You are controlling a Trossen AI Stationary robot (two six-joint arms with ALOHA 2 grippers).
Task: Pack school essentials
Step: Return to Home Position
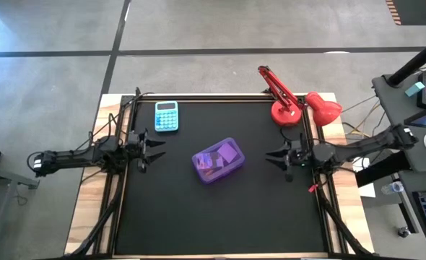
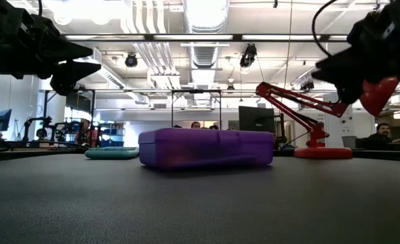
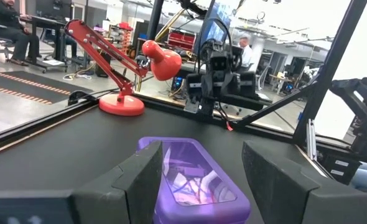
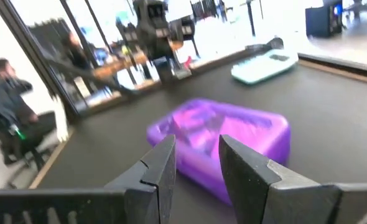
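While your left gripper (image 1: 153, 148) hangs spread on the left, the box (image 1: 218, 160) lies shut to its right, between the two, long axis roughly gripper to gripper, bit tilted. Your right gripper (image 1: 274, 157), fingers apart too, faces it, maybe a touch nearer. Backing straight off looks safe to me.

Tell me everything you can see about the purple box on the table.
The purple box is a translucent violet plastic case with rounded corners. Its lid is shut, and it lies flat near the middle of the black table, turned at a slant to the table's edges. Pale shapes show dimly through the lid. Only the table touches it: the left tool and right tool hang open on either side, clear of it.
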